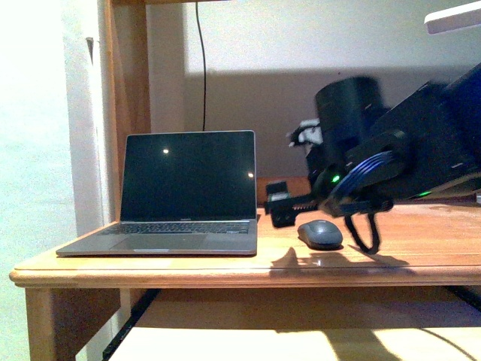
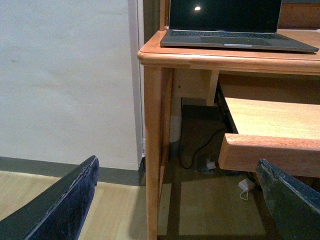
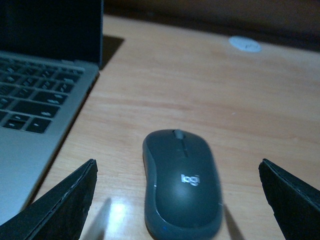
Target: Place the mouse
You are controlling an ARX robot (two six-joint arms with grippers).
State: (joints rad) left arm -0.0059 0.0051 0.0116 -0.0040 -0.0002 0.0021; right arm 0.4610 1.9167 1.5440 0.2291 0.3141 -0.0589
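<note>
Grey mouse (image 1: pixel 320 234): flat on the wooden desk (image 1: pixel 421 248), just right of the open laptop (image 1: pixel 188 192), handy for use. Right claw (image 3: pixel 177 167): spread wide either side of it, touching nothing, so placing looks done. Left claw (image 2: pixel 177 170): spread, empty, parked below the desktop.

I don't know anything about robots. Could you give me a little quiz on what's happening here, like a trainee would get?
1. Pick one. Relative to the laptop, the mouse lies: A, on its keyboard; B, on the desk to its right; C, behind its screen.
2. True or false: the right pincer is shut on the mouse.
3. One word: is the left pincer open or shut?

Key: 1 B. 2 False; it is open, with a finger on either side of the mouse and neither touching it. 3 Open.
</note>
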